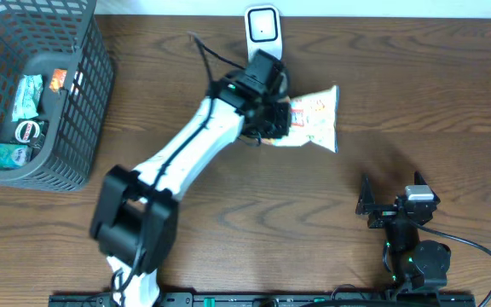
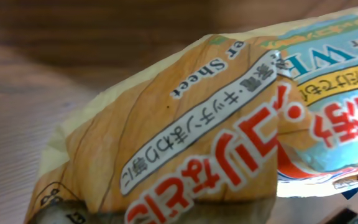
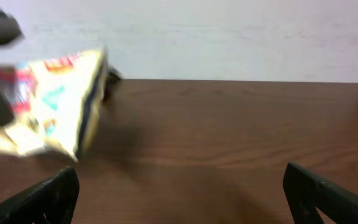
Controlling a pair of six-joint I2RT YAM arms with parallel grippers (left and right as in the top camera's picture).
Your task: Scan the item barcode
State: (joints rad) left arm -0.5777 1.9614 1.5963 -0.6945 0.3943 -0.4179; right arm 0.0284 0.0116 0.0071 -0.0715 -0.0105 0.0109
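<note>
The item is a flat packet (image 1: 318, 119) printed orange, white and light blue with red Japanese lettering. My left gripper (image 1: 281, 118) is shut on the packet's left end and holds it just below the white scanner (image 1: 262, 29) at the table's far edge. The packet (image 2: 216, 124) fills the left wrist view, and its barcode is hidden there. In the right wrist view the packet (image 3: 48, 106) hangs at far left. My right gripper (image 1: 388, 203) rests open near the front right with nothing between its fingers (image 3: 48, 199).
A dark grey wire basket (image 1: 79, 128) with several small packets inside stands at the left edge. Brown wooden table (image 1: 228, 205) lies between the two arms. A pale wall (image 3: 229, 37) rises behind the table's far edge.
</note>
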